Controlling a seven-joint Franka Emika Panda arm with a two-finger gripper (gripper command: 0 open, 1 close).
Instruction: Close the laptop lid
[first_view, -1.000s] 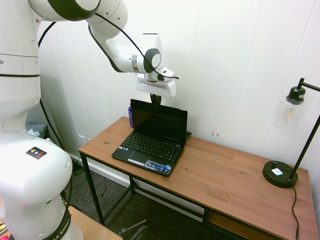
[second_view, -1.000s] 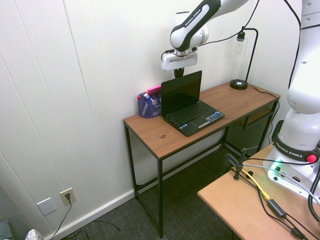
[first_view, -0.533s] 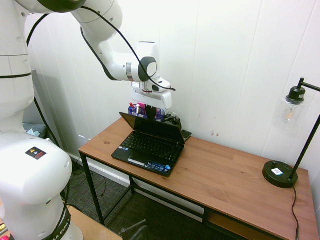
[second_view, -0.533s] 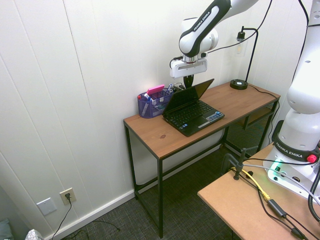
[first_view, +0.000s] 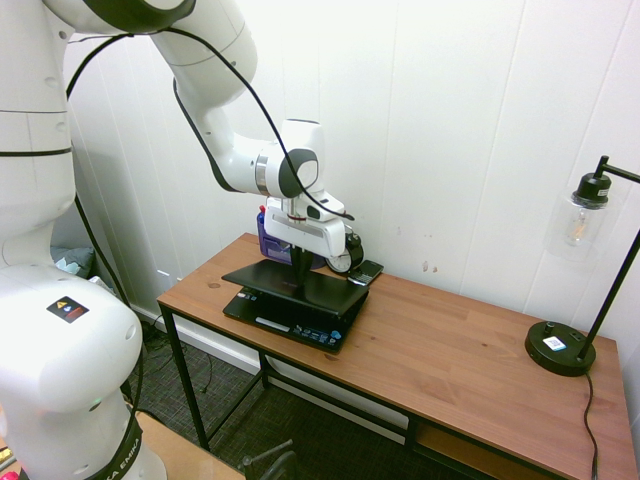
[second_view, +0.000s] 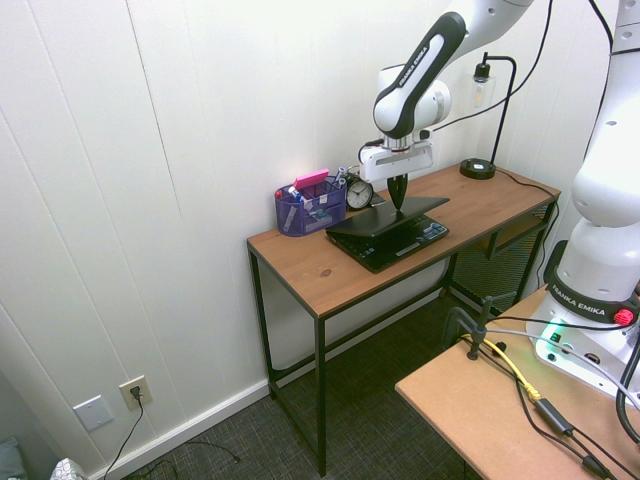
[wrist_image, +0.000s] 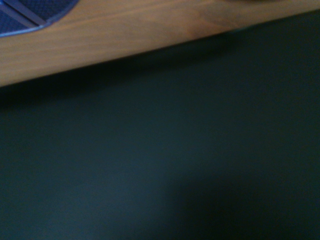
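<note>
Lowered well past its steep slant of a moment ago, the laptop lid (second_view: 388, 217) now slopes low over the keyboard base (second_view: 392, 246), tilted up from the hinge and still partly open. Down with it has come the gripper (second_view: 398, 204), its fingers pressed together and pointing downward, their tips at the lid's matte black back, holding nothing. Both halves of the netbook lie on the wooden desk (first_view: 447, 343), with the front strip of the base showing beneath the lid.

Behind the laptop, a purple mesh organizer (second_view: 310, 208) holds pens and a pink item (second_view: 311, 179). Just beside it stands a round black alarm clock (second_view: 359, 193), and a flat dark device (first_view: 366, 272) lies near the clock. Well apart, toward the desk's other end, stands a black lamp (first_view: 560, 347) with a clear glass shade (first_view: 577, 225).
</note>
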